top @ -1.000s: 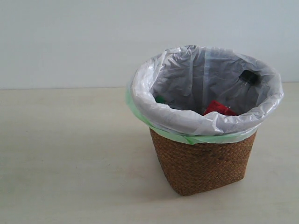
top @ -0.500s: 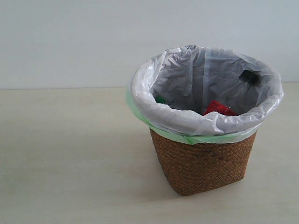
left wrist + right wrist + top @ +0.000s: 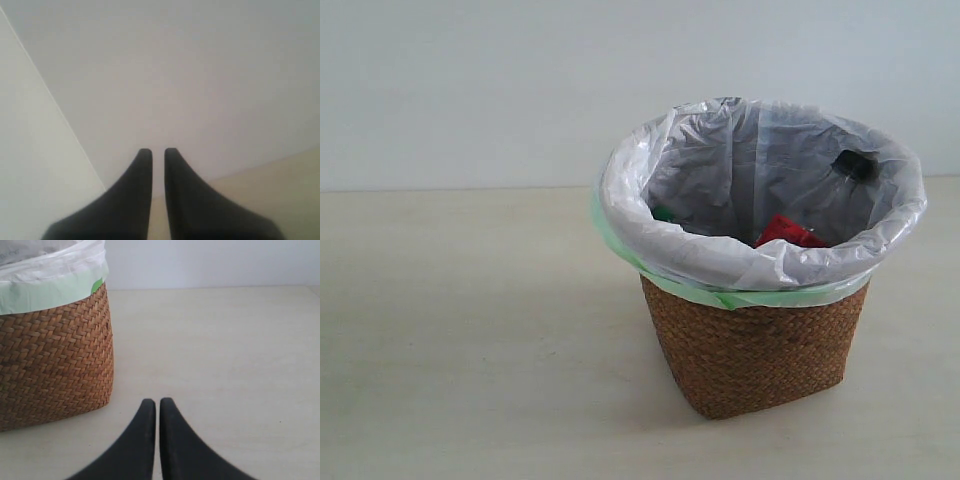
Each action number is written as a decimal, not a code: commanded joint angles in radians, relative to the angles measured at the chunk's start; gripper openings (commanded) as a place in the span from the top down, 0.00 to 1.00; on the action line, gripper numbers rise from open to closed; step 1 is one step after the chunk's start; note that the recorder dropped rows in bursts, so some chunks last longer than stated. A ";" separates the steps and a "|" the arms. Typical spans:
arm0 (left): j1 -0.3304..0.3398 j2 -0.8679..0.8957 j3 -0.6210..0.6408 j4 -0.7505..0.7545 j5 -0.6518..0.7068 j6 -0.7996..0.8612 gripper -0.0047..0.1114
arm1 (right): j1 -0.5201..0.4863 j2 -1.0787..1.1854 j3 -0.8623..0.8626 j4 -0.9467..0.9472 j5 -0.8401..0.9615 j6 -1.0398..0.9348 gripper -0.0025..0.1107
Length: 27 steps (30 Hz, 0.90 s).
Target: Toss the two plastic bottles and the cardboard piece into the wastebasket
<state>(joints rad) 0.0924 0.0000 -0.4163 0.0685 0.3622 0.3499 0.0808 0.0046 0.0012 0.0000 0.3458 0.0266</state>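
The brown wicker wastebasket (image 3: 755, 350) stands right of centre on the table, lined with a white bag with a green edge. Inside it lie the slim bottle, showing its black cap (image 3: 852, 165) and red label (image 3: 788, 232), and a green cap (image 3: 663, 213) of the wider bottle. The cardboard piece is hidden. Neither arm shows in the exterior view. My right gripper (image 3: 157, 402) is shut and empty, well above the table beside the wastebasket (image 3: 50, 360). My left gripper (image 3: 158, 151) is shut on nothing and faces the pale wall.
The beige table (image 3: 470, 330) runs to a pale wall (image 3: 470, 90) behind. In the left wrist view a wall corner line (image 3: 50, 95) and a strip of table (image 3: 280, 185) show.
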 commanded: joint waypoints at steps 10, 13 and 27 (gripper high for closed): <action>0.018 0.000 0.066 -0.052 -0.041 0.000 0.89 | -0.006 -0.005 -0.001 0.000 -0.007 -0.004 0.98; 0.018 0.000 0.137 -0.052 -0.083 0.000 0.89 | -0.006 -0.005 -0.001 0.000 -0.007 -0.004 0.98; 0.018 0.000 0.416 -0.053 -0.077 0.006 0.89 | -0.006 -0.005 -0.001 0.000 -0.007 -0.004 0.98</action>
<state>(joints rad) 0.1077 0.0016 -0.0055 0.0264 0.2885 0.3499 0.0808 0.0046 0.0012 0.0000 0.3458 0.0266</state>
